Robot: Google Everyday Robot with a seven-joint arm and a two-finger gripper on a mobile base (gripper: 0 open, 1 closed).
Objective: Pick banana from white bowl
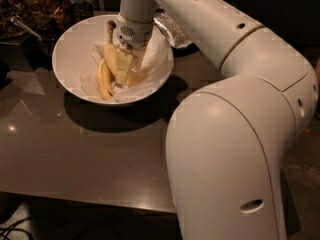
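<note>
Gripper [125,69] sits low inside the white bowl [67,54], directly upon the banana [109,54]; whether it has closed cannot be told. The banana lies on the paper lining [156,54], not lifted. Judged: approach complete, lift outstanding.

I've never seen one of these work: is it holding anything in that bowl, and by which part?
It cannot be told: the gripper is down in the bowl, at the middle of the banana.

White arm [235,134]; cream end effector [123,76] upper-left
</note>
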